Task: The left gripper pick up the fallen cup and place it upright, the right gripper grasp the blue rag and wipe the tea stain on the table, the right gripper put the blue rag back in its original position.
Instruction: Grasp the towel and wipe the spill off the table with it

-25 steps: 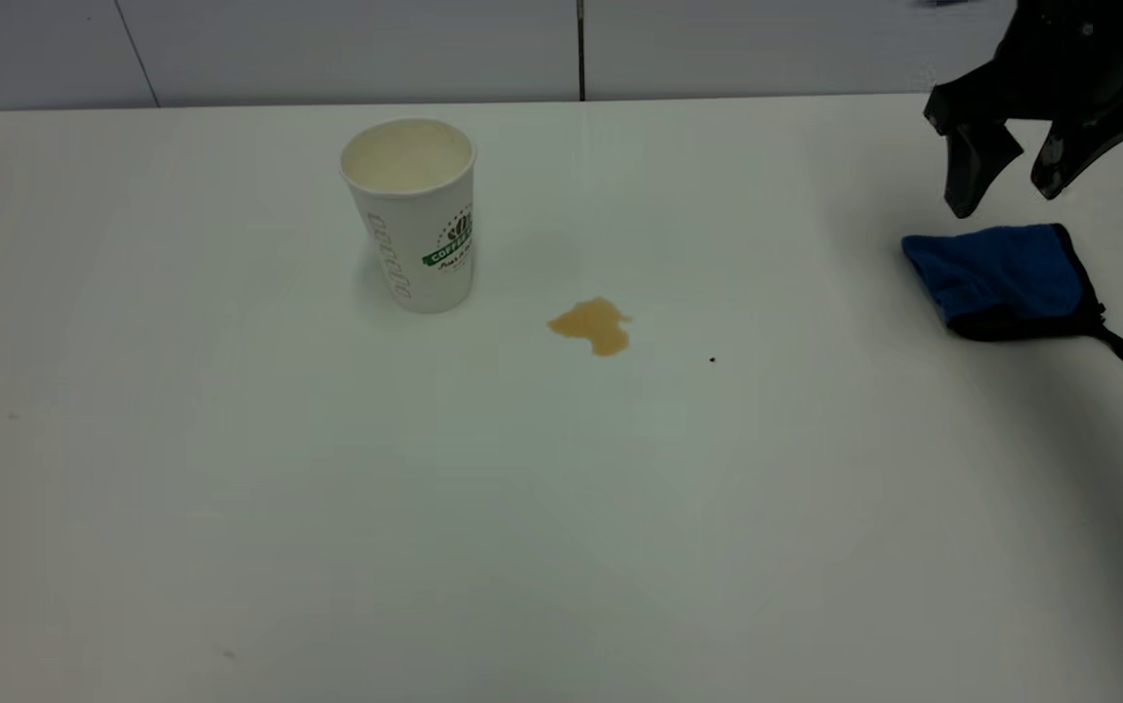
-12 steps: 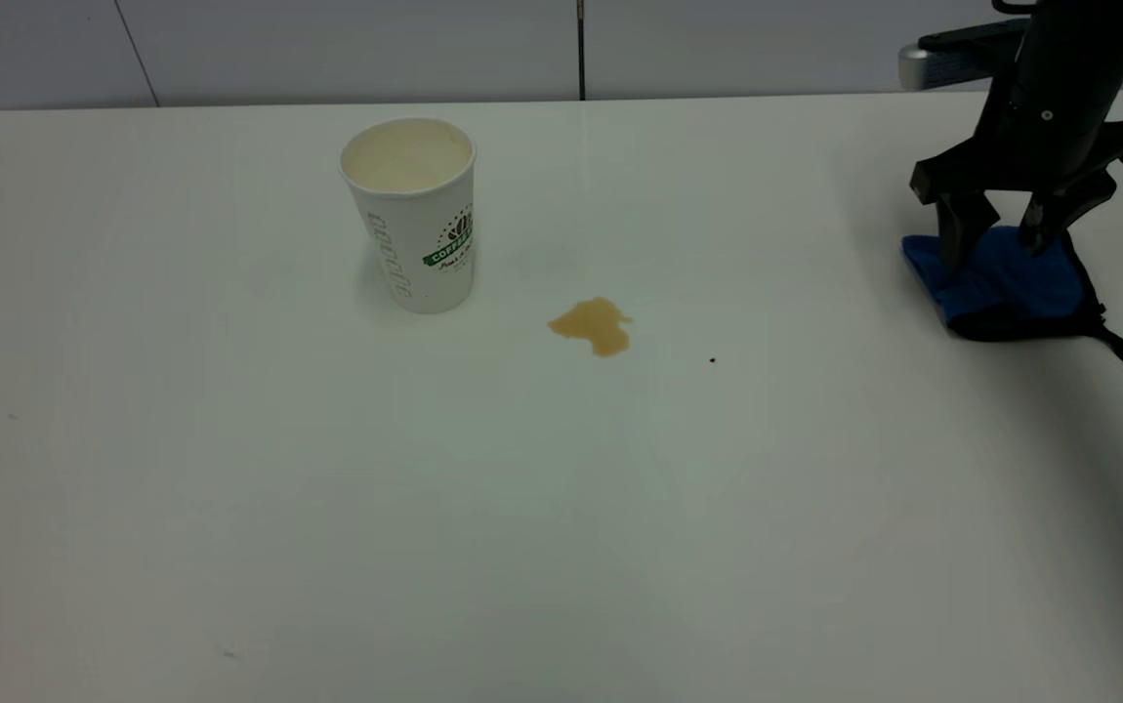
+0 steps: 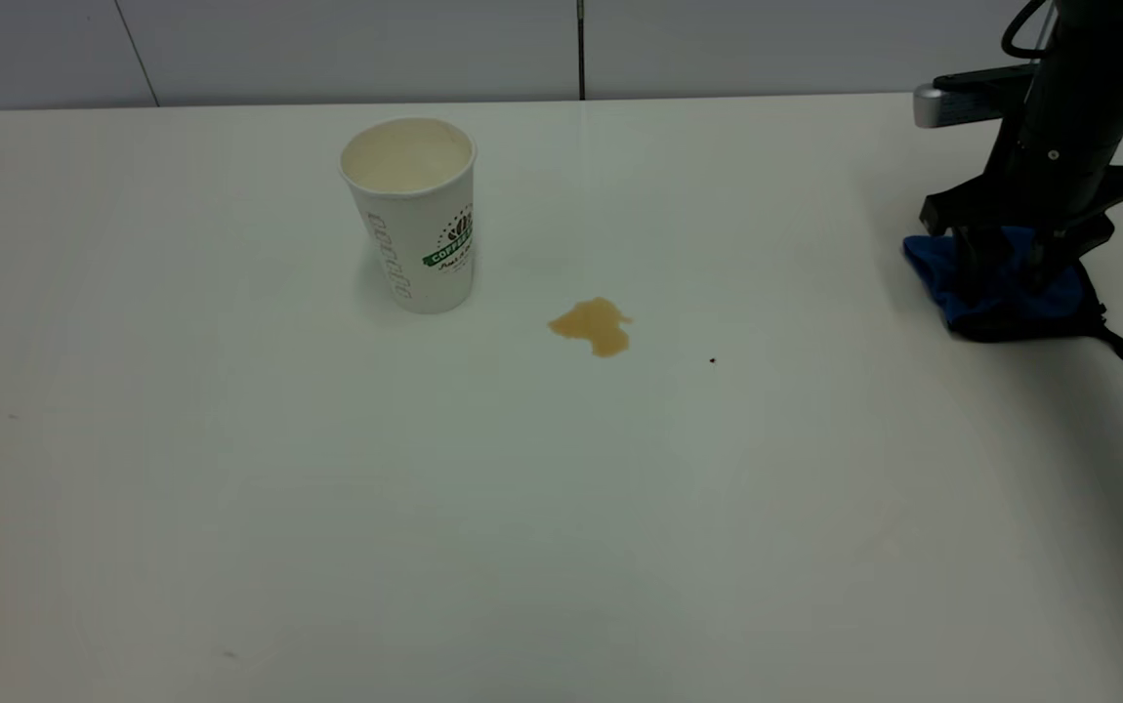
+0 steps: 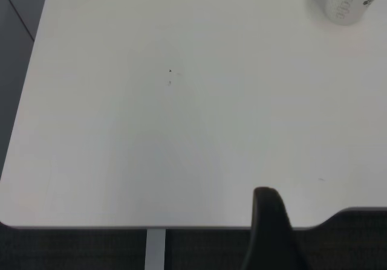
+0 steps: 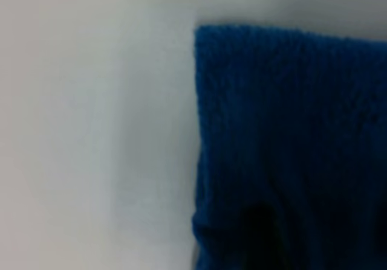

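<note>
Three views are given of one moment. In the exterior view, the cup [image 3: 412,213] is seen standing upright on the table [image 3: 327,508], left of centre and toward the far edge, so the first step is judged done. The tea stain [image 3: 593,325] lies unwiped just right of the cup and nearer, with a tiny dark speck [image 3: 712,360] further right. At the far right the right gripper [image 3: 1009,262] is pressed down onto the blue rag [image 3: 996,293], its fingers sunk into the cloth and standing a little apart; whether the cloth is pinched between them cannot be told. The rag's black loop tail trails toward the near right. In the left wrist view, only one dark finger of the left gripper [image 4: 270,231] is seen, held above the left edge of the table, well apart from the cup [image 4: 349,3]; its state cannot be told. In the right wrist view, the blue rag [image 5: 290,137] fills most of the right half of the frame against the white table [image 5: 91,131], and a dark shape, probably a fingertip, is buried in the cloth. The step in hand is judged to be the grasp of the rag. A thin pinch of only the top fold could be taken, so that the rag unfolds or slips off on the way to the stain. The rag's starting place should be remembered for the return.
</note>
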`<action>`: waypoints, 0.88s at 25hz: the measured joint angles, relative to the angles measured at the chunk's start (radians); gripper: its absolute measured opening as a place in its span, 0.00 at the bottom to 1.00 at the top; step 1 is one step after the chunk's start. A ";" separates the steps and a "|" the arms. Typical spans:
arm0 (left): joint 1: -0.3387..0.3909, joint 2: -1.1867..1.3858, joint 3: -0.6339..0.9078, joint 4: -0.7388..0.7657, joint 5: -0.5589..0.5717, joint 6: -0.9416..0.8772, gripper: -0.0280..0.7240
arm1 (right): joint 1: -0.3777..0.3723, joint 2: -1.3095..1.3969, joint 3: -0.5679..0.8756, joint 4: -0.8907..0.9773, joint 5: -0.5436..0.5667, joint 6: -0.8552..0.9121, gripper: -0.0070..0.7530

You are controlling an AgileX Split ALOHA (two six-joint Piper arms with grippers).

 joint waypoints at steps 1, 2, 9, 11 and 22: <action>0.000 0.000 0.000 0.000 0.000 0.000 0.70 | 0.000 0.002 -0.001 0.013 0.000 0.000 0.62; 0.000 0.000 0.000 0.000 0.000 0.000 0.70 | 0.000 0.005 -0.002 0.020 0.000 0.000 0.57; 0.000 0.000 0.000 0.000 0.000 0.000 0.70 | -0.001 0.012 -0.010 0.064 0.007 -0.024 0.21; 0.000 0.000 0.000 0.000 0.000 0.000 0.70 | 0.003 0.015 -0.022 0.065 0.025 -0.030 0.12; 0.000 0.000 0.000 0.000 0.000 -0.001 0.70 | 0.198 0.040 -0.267 0.060 0.260 -0.049 0.10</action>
